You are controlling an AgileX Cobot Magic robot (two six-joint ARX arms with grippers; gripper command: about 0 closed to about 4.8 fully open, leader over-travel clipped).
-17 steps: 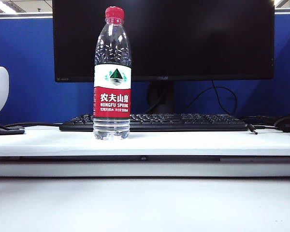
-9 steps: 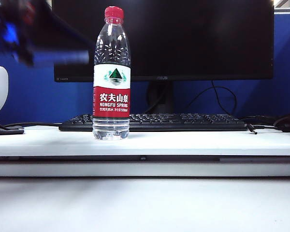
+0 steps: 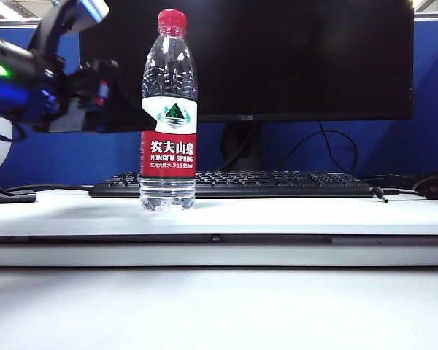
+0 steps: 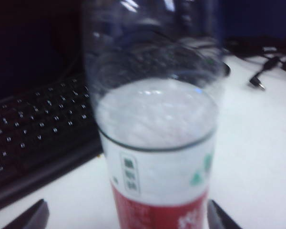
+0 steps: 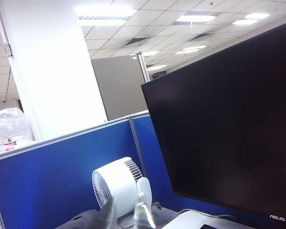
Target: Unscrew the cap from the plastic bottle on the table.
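The plastic bottle stands upright on the white table, its red cap screwed on top. My left gripper reaches in from the left at label height. In the left wrist view the bottle fills the frame, and the left gripper is open with one dark fingertip on each side of the label and clear of it; the cap is out of that view. My right gripper shows two blurred fingertips a narrow gap apart, holding nothing, and points up at the office. It is absent from the exterior view.
A black keyboard lies just behind the bottle, below a dark monitor. Cables and a plug lie at the right. A white fan stands by the blue partition.
The left arm has swung in from the upper left and come down beside the bottle at label height. The bottle has not moved.
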